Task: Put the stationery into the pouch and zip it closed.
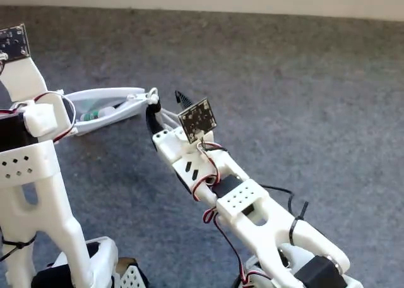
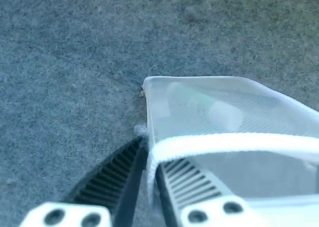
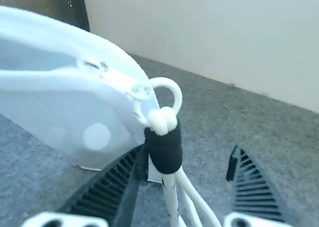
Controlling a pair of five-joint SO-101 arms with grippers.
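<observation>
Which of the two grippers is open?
The right gripper: its fingers stand wide apart around the zipper pull, while the left gripper is pinched shut on the pouch edge.

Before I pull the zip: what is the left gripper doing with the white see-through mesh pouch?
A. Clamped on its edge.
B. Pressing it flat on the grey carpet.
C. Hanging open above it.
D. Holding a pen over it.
A: the left wrist view shows the left gripper with its ribbed fingers shut on the edge of the white see-through mesh pouch.
</observation>
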